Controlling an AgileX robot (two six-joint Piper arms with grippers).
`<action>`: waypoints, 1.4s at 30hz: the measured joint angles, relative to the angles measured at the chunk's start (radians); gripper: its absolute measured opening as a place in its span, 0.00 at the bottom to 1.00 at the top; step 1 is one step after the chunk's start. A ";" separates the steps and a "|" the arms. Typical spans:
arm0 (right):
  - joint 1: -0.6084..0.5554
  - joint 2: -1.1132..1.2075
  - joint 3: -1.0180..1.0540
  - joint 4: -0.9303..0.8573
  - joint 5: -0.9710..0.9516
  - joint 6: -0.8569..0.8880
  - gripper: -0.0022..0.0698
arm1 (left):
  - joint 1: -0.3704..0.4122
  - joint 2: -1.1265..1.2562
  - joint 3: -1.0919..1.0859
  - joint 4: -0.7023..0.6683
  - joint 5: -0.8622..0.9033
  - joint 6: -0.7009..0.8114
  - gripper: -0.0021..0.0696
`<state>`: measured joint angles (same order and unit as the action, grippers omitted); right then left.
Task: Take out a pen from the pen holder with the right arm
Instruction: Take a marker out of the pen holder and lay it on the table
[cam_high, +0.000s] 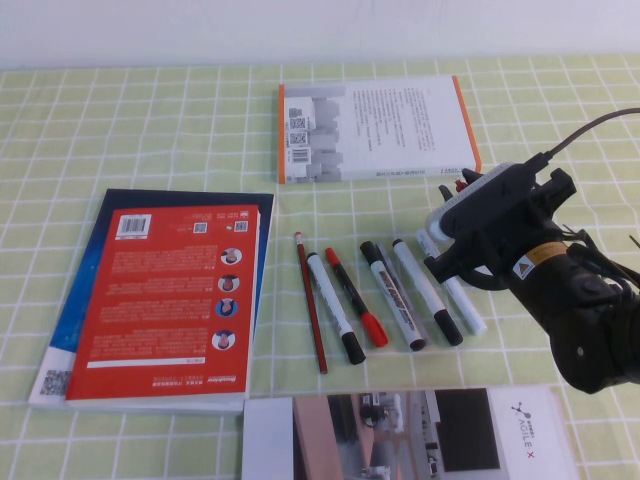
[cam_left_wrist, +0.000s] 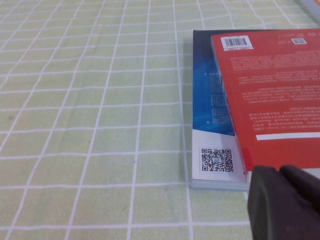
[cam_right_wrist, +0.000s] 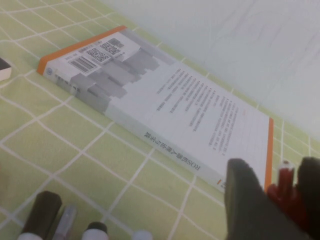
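One brochure is lying at the near edge of the table. Just beyond it a pencil and five markers are lying side by side on the checked cloth. Over on the left, the left gripper is hanging low beside the near corner of the red book. Its fingers are sitting together and gripping nothing.

On the right, the right arm is reaching in from the right side and leaning forward over the far ends of the markers. The right gripper is ending up near the right corner of the white book. A red pen is standing between its two dark fingers. The fingers are lying against both sides of the pen, so I am taking this as a grip. I am seeing no pen holder anywhere, and the gripper is hiding whatever is sitting under the pen.

That pen is looking light and stiff, with a smooth round plastic body, so I am expecting it to slip or swivel in a loose pinch. The safest hold is looking to be square across the barrel below the cap, not on the tip. From there, I am judging that the lift needs to go straight up along the pen, since a slanted pull could jam it or tip whatever is holding it.
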<state>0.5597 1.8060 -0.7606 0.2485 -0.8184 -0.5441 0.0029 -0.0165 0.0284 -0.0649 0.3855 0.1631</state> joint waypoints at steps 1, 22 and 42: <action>0.000 0.000 0.000 0.000 0.000 0.000 0.28 | 0.000 0.000 0.000 0.000 0.000 0.000 0.02; -0.001 -0.037 0.000 0.045 -0.015 -0.004 0.12 | 0.000 0.000 0.000 0.000 0.000 0.000 0.02; -0.001 -0.389 0.000 0.190 0.167 -0.103 0.12 | 0.000 0.000 0.000 0.000 0.000 0.000 0.02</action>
<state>0.5589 1.4165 -0.7606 0.4387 -0.6510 -0.6474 0.0029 -0.0165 0.0284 -0.0649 0.3855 0.1631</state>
